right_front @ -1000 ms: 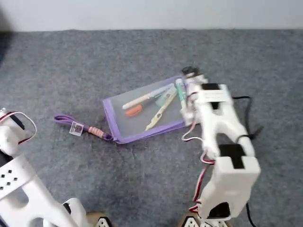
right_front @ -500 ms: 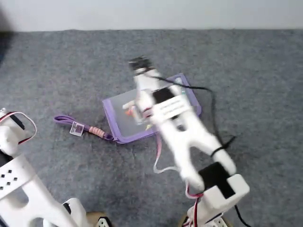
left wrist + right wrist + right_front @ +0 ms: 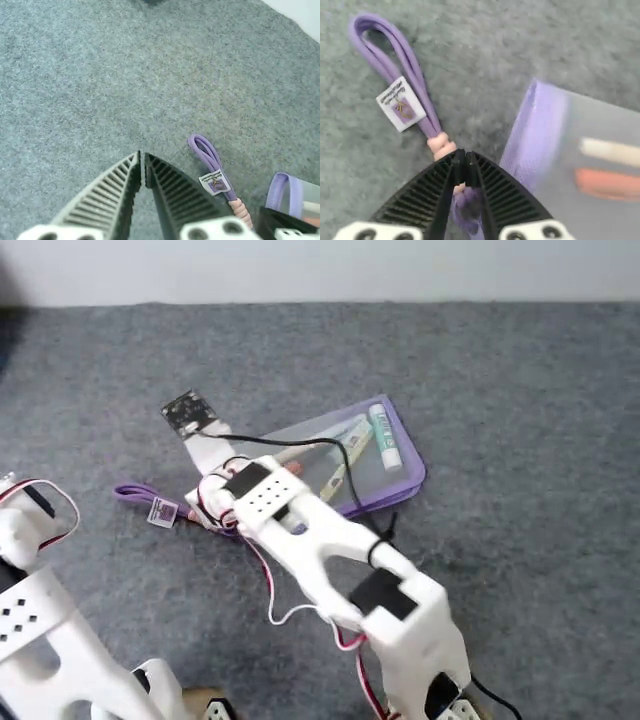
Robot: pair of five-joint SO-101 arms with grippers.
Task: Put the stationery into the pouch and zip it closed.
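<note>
Pouch (image 3: 372, 485) lies mid-carpet (image 3: 500, 370), pens (image 3: 338, 465) inside, strap (image 3: 207, 156) trailing toward left arm. Right gripper (image 3: 461, 162) hovers shut and empty over strap's pink end at the corner. Left gripper (image 3: 144, 165) pressed together, empty, over carpet.

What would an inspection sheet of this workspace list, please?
Surface: grey carpet, flat.
Job's things: purple pouch holds the stationery; its strap lies on the carpet.
Clutter: nothing seen.
Grippers: right gripper shut, empty, above the strap near the pouch's corner; left gripper shut, empty, above bare carpet.
Cables: black cable arcs above the pouch; red and white wires hang by the right arm.
Surroundings: white wall behind.
</note>
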